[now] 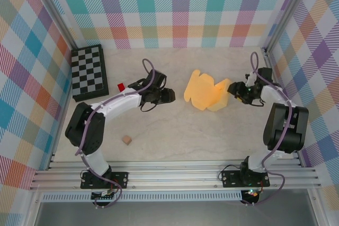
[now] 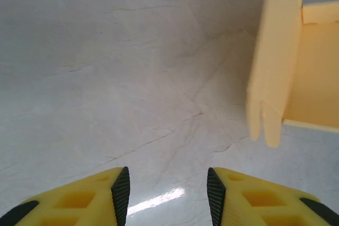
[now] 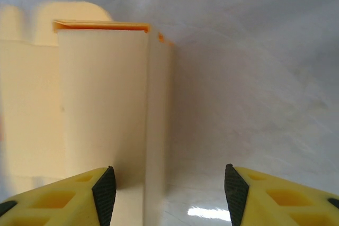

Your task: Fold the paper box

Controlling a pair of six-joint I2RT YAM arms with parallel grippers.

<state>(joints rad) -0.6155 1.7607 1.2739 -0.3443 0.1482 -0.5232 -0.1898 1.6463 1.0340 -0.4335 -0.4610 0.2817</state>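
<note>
Near the middle of the table [image 1: 175, 130], the paper box [image 1: 205, 92] is being shown only partly folded: a few panels are being held upright by their creases, while other notched flaps are lying spread out flat. The task is therefore being judged as begun but far from finished, with the remaining walls to be raised and the flaps to be tucked shut. Just beside the box, on its left-arm side, the left gripper [image 1: 168, 96] is being held with its jaws apart and nothing between them. Against the opposite side of the box, the right gripper [image 1: 234, 89] is likewise being held spread, an upright panel's edge lying inside the gap unpinched. Whether either finger is touching the card cannot be told, and the box's far flaps are being cut off in both wrist views.
</note>
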